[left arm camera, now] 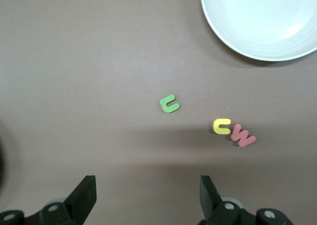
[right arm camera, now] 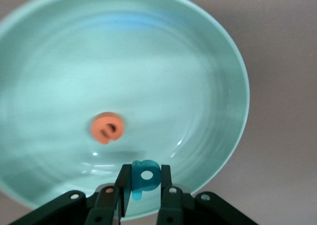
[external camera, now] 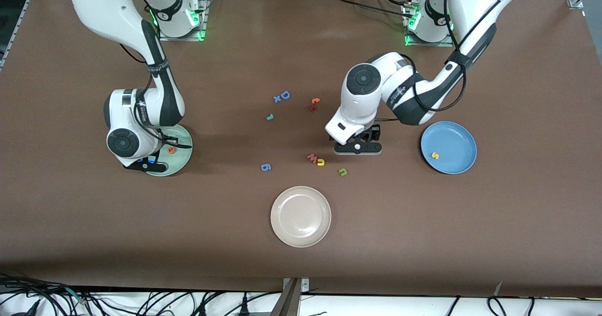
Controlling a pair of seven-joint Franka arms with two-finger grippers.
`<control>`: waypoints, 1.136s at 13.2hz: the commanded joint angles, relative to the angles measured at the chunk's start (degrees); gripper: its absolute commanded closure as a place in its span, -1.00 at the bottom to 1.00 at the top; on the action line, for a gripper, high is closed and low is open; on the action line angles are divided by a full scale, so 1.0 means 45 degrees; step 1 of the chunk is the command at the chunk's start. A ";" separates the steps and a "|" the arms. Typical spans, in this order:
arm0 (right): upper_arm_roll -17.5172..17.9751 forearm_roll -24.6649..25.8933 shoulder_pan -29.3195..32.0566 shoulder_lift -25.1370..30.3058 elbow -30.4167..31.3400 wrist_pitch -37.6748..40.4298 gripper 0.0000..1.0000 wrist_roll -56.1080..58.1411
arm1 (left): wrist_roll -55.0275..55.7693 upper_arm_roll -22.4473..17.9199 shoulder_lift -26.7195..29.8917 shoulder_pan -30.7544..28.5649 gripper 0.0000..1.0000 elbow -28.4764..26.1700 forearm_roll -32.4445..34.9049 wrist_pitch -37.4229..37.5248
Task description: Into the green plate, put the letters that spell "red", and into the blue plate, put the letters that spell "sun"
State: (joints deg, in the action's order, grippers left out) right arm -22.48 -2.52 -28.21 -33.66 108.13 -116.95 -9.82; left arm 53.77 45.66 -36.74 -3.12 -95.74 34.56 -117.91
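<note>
The green plate (external camera: 182, 157) lies at the right arm's end of the table with the orange "e" (external camera: 171, 150) in it. Over its rim hangs my right gripper (external camera: 146, 164), shut on the teal "d" (right arm camera: 146, 176); the "e" (right arm camera: 106, 128) lies just ahead of that gripper (right arm camera: 145, 181) on the plate (right arm camera: 233, 86). The teal "r" (external camera: 270, 116) lies mid-table. The blue plate (external camera: 452, 139) holds the yellow "s" (external camera: 435, 155). My left gripper (external camera: 357, 147) hangs open and empty (left arm camera: 147, 195) above the table beside the yellow arch (external camera: 320, 161) (left arm camera: 222, 126) and the olive arch (external camera: 343, 171) (left arm camera: 170, 104).
A pink "w" (external camera: 312, 157) touches the yellow arch. A beige plate (external camera: 301, 216) lies nearest the front camera. A blue "6" (external camera: 265, 167), a blue "D" (external camera: 284, 95) with a small "x" (external camera: 277, 99), and two orange-red letters (external camera: 314, 104) lie mid-table.
</note>
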 commanded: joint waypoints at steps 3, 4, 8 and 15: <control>0.0133 -0.0221 0.0174 -0.0059 0.0055 0.0051 -0.63 0.1186 | -0.3187 -0.2307 -0.0430 0.2173 -0.90 0.1060 0.0232 -0.0182; 0.0133 -0.0221 0.0155 -0.0020 0.0015 0.0070 -0.84 0.1186 | -0.3799 -0.2507 -0.0508 0.2237 -0.90 0.1062 0.0096 -0.0766; 0.0444 -0.0221 -0.0021 0.0701 -0.0472 0.0829 -0.73 0.0175 | -0.6178 -0.4026 -0.0860 0.2762 -0.90 0.1042 0.0153 -0.2738; 0.2063 -0.2056 -0.0158 0.1796 -0.0395 0.1125 -0.53 -0.3338 | -1.0619 -0.4638 -0.1719 0.2901 -0.89 0.1004 0.0114 -0.3877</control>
State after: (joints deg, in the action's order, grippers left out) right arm -15.37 -10.75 -28.84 -26.74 105.34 -112.31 -19.98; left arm 9.90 25.68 -43.07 8.69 -92.94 34.97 -135.09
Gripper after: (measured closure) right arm 0.189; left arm 0.053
